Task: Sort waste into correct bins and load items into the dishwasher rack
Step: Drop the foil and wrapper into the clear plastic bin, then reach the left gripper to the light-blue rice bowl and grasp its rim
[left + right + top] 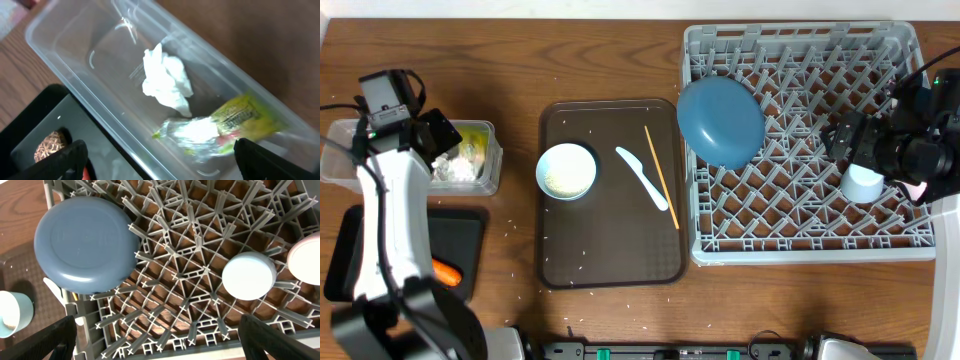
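Note:
My left gripper (440,135) (162,167) hangs open over the clear tub (340,165) (65,65), holding nothing. In the tub lie white tissue (165,82), silver foil (195,132) and a yellow wrapper (245,117). The black tray (460,240) beside it holds a carrot (445,270) and a brown chunk (50,145). My right gripper (842,135) (160,340) is open and empty above the grey rack (910,240) (165,230). The blue plate (720,120) (85,242), light blue cup (863,183) (249,275) and pink cup (307,260) sit in the rack.
A dark brown serving tray (610,250) in the middle carries the pale blue bowl (566,170) with rice in it, the knife (645,178) and the chopsticks (660,175). No rice grains are scattered on the wooden table (520,60) around it.

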Controlling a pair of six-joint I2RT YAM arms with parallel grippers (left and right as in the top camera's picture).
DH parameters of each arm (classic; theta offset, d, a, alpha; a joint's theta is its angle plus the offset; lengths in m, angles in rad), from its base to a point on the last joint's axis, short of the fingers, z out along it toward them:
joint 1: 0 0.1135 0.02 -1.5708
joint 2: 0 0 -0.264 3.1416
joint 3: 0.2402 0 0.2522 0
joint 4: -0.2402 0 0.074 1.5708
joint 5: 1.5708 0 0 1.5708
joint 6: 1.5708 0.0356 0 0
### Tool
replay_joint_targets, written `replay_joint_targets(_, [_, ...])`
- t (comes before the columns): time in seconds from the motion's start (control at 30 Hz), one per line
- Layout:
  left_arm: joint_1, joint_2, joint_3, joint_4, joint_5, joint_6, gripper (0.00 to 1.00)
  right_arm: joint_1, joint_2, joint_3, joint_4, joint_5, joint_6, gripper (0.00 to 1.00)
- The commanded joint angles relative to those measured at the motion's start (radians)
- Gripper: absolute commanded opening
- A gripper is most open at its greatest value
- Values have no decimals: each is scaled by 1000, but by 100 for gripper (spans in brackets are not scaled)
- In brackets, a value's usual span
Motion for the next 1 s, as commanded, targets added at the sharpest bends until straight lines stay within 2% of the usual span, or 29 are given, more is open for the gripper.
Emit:
replay_joint_targets(0.0, [-4,-73,6,-3,72,-9,93,10,0,4,-4,-2,3,96])
replay_joint_targets(0.17, [-20,-65,5,-31,414,-8,58,10,0,4,-3,-2,3,96])
replay_joint_targets(0.23, [-47,-55,-2,-61,504,-8,57,10,0,4,-3,-2,3,96])
replay_joint_targets(0.33, [-121,-36,-26,-112,549,-4,58,10,0,4,-8,-2,3,96])
replay_joint_targets(0.53, [-338,23,-42,-150,528,65,58,10,0,4,-10,-2,3,96])
replay_joint_targets(0.7, [-510,95,-45,-166,383,120,57,11,0,4,-11,-2,3,97])
replay_joint_targets(0.77, [-562,135,-45,-156,351,150,57,14,0,4,-13,-2,3,96])
replay_joint_targets(0.87, [-617,195,-45,-123,312,158,50,16,0,4,-11,-3,3,97])
replay_joint_targets(0.97, [-648,259,-45,-80,284,156,49,16,0,4,-11,-6,3,97])
